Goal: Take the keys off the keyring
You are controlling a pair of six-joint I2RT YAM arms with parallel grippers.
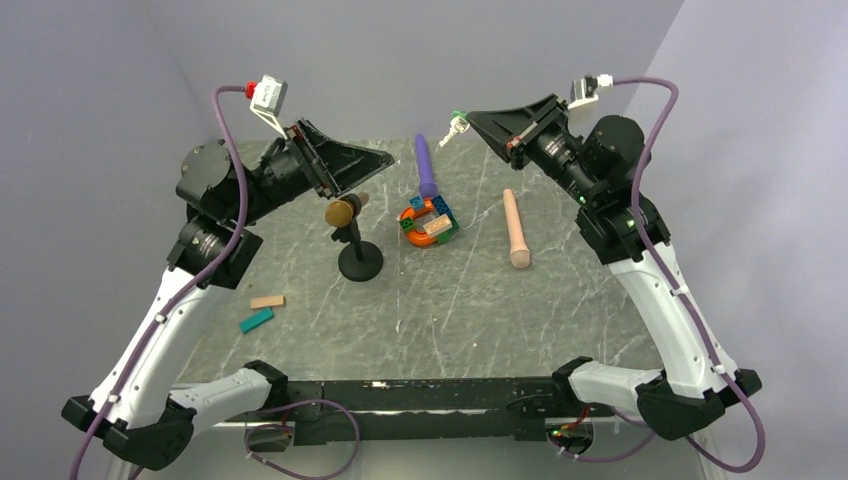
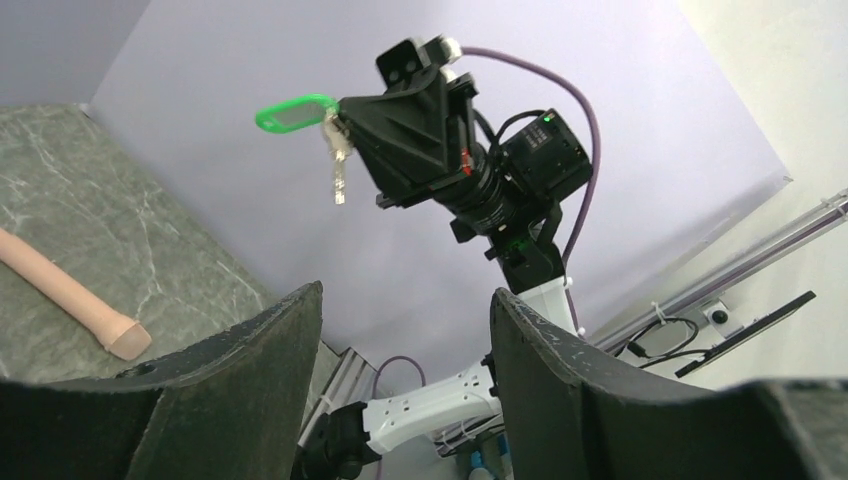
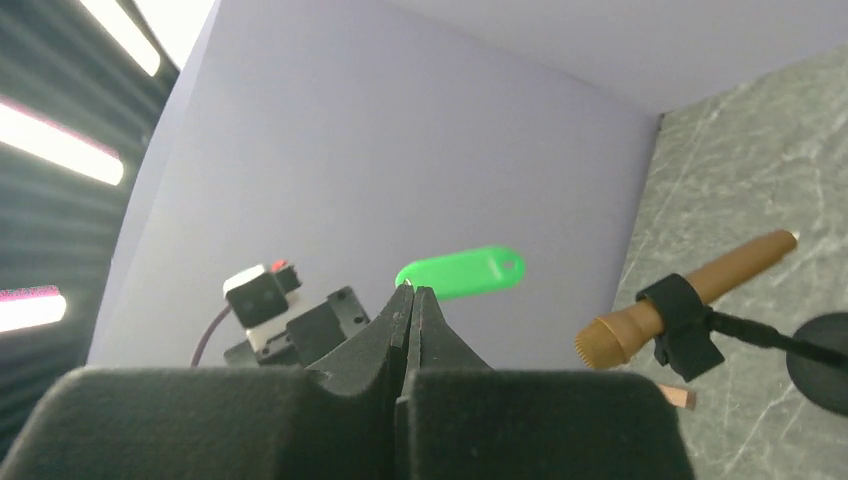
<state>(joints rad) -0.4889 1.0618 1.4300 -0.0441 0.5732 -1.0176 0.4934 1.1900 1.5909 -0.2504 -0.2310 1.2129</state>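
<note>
- Nearest, the left gripper (image 2: 405, 300): fingers spread wide, empty, facing the keys (image 2: 339, 172) at 11 o'clock (presumably ready to take one).
- The right gripper (image 2: 345, 112): clamped on the keyring (image 2: 330, 122), raised so the keys hang free beneath a green tag (image 2: 295, 112).

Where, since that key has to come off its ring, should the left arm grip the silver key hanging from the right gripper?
Grip the silver key by its lower blade, coming from the left. It hangs straight down, free, under the right gripper, whose shut jaws crowd the keyring beside the green tag; only the blade is clear. The left gripper stands open.
</note>
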